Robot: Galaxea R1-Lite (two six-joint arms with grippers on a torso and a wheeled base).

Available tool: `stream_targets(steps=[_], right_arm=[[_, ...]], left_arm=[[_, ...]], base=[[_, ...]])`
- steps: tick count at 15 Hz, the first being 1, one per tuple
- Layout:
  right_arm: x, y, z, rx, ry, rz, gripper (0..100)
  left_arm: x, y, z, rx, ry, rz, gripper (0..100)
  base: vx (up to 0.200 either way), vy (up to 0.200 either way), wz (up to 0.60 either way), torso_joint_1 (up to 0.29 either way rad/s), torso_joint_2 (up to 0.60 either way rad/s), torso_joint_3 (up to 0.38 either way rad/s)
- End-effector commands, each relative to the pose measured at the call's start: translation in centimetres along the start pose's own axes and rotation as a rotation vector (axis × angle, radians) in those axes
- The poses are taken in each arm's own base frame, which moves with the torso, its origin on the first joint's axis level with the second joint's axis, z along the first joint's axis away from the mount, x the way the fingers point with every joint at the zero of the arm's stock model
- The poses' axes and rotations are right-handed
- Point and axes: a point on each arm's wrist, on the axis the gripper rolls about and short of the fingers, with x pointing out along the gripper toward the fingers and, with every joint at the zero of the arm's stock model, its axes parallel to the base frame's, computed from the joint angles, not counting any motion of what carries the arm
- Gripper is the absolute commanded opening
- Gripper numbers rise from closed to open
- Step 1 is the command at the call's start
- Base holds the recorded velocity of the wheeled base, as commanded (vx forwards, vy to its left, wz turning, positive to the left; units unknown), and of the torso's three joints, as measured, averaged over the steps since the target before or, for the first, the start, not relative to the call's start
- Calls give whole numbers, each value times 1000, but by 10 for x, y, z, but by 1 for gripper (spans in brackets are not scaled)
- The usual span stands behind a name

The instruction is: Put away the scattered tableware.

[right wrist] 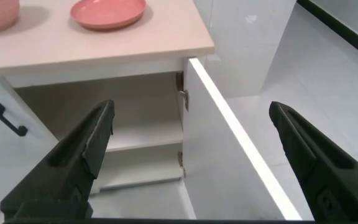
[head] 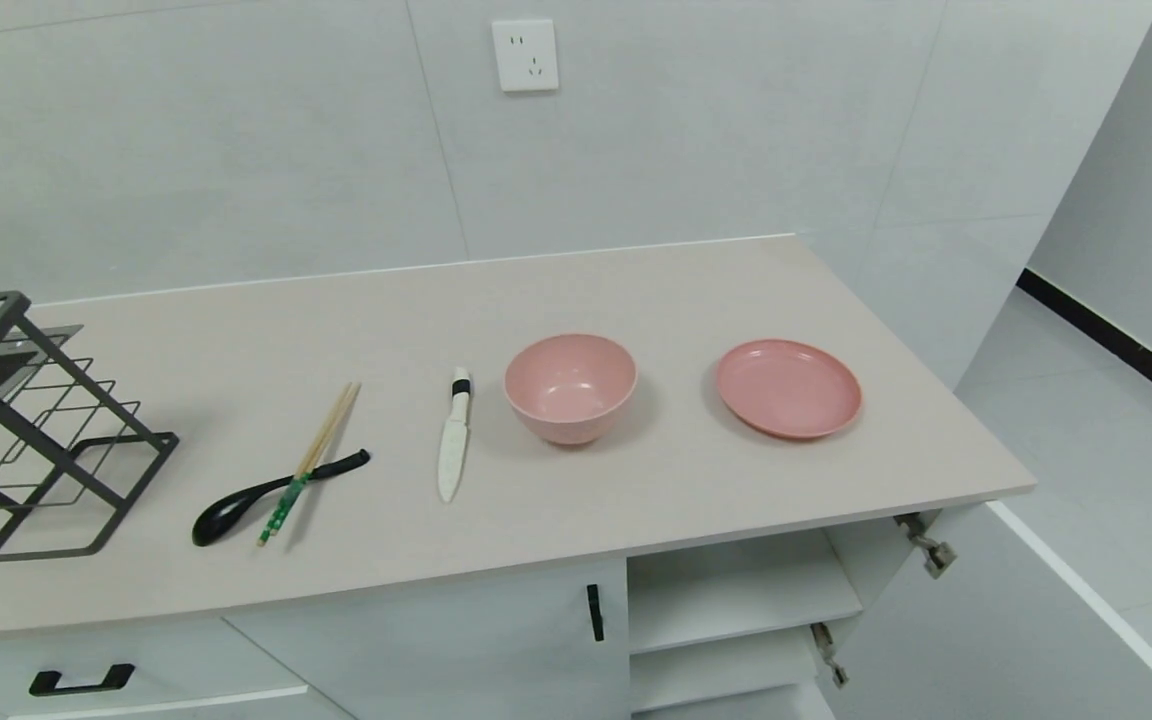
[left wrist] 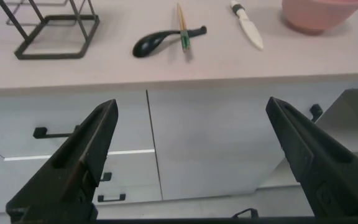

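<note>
A long pale countertop (head: 636,300) ends at open floor on the right; below that end a white cabinet door (right wrist: 229,130) stands swung open on two shelves (head: 736,590), while the left wrist view faces closed drawer fronts (left wrist: 17,118). The left gripper (left wrist: 191,106) and right gripper (right wrist: 191,107) are in front of the cabinets, both spread wide, holding nothing. On the counter: a black wire rack (head: 26,420) far left; a pink plate (head: 788,387) near the right edge; a pink bowl (head: 570,386); a white knife (head: 454,435); a black spoon (head: 266,495) crossed by green-tipped chopsticks (head: 314,460).

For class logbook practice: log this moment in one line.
left gripper open | right gripper open | bowl, plate, knife, spoon, chopsticks on counter
</note>
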Motion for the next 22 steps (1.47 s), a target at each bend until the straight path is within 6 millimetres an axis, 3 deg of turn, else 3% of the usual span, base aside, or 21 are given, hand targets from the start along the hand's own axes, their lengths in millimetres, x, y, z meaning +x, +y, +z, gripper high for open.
stream_targets(steps=[1,8,15,18,22], right_arm=[[0,0,0,0,0,0,100],[0,0,0,0,0,0,100],[0,0,0,1,1,-2,100],[0,0,0,1,0,0,100],[0,0,0,3,0,-2,100]], left_arm=[[0,0,0,0,0,-1,100],[0,0,0,-2,0,0,100],[0,0,0,0,0,0,100],[0,0,0,0,0,0,100],[0,0,0,0,0,0,100]], base=[[0,0,0,305,-583,-276],[86,0,0,270,-521,-253],[0,0,0,23,-17,-12],[0,200,0,7,2,1],[0,0,0,0,0,0]])
